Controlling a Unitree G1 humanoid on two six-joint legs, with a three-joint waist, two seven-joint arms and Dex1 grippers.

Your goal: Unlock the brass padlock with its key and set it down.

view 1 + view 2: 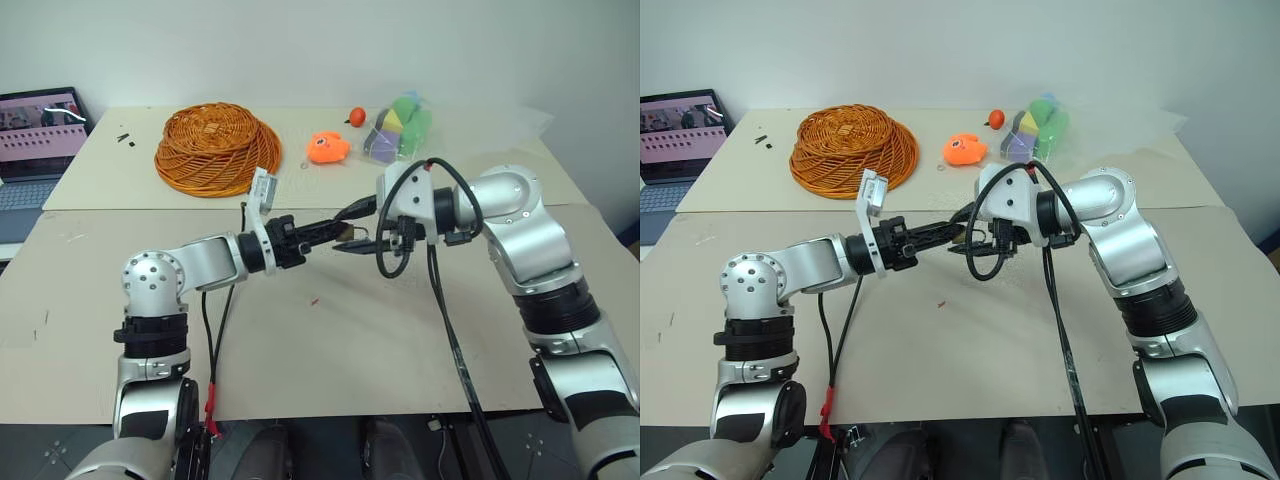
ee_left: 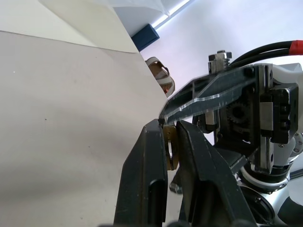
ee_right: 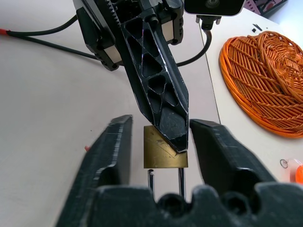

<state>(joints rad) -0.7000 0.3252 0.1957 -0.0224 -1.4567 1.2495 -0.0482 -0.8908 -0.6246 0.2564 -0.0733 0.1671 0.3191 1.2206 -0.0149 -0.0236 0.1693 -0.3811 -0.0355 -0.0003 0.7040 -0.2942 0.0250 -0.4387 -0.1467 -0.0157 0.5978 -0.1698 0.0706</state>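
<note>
Right wrist view — brass padlock [image 3: 165,149] between parted fingers [image 3: 110,156]

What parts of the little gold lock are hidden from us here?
- The brass padlock: its upper face is covered by the left gripper, right wrist view.
- Its shackle top runs behind the right gripper.
- Head views: too small between both grippers.
- A key: cannot tell where.

Brass padlock [image 3: 164,150]: dull golden metal body showing scuffed, matt faces; thin shackle gleaming as polished silver steel. Left gripper [image 3: 171,135] and right gripper [image 3: 163,156]: fingers looking like black matt plastic. Basket [image 1: 217,148]: orange woven wicker, rough. Table [image 1: 330,340]: lying under matt beige cardboard-like sheets.
</note>
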